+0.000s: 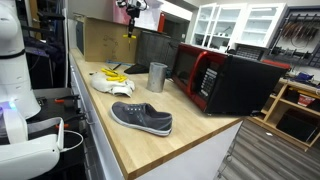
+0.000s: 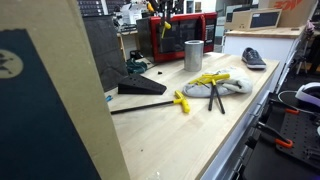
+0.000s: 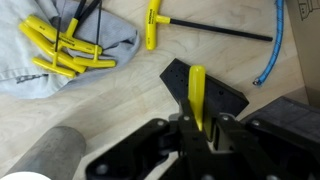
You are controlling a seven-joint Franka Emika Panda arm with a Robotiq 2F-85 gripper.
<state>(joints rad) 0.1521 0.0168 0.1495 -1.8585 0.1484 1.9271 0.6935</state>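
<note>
My gripper (image 3: 198, 128) is shut on the yellow handle of a T-handle hex key (image 3: 197, 95) and holds it in the air above a black wedge-shaped stand (image 3: 215, 92). In an exterior view the gripper (image 1: 130, 8) hangs high above the wooden counter with the yellow key (image 1: 129, 27) pointing down. A second yellow T-handle key with a long black shaft (image 3: 200, 28) lies on the counter. Several more yellow-handled keys (image 3: 65, 55) lie on a grey cloth (image 3: 30, 70).
A metal cup (image 1: 157, 77) stands near a red-and-black microwave (image 1: 215, 78). A grey shoe (image 1: 141, 118) lies near the counter's front end. A blue cable (image 3: 277, 45) runs by the stand. A cardboard panel (image 2: 45, 100) blocks part of an exterior view.
</note>
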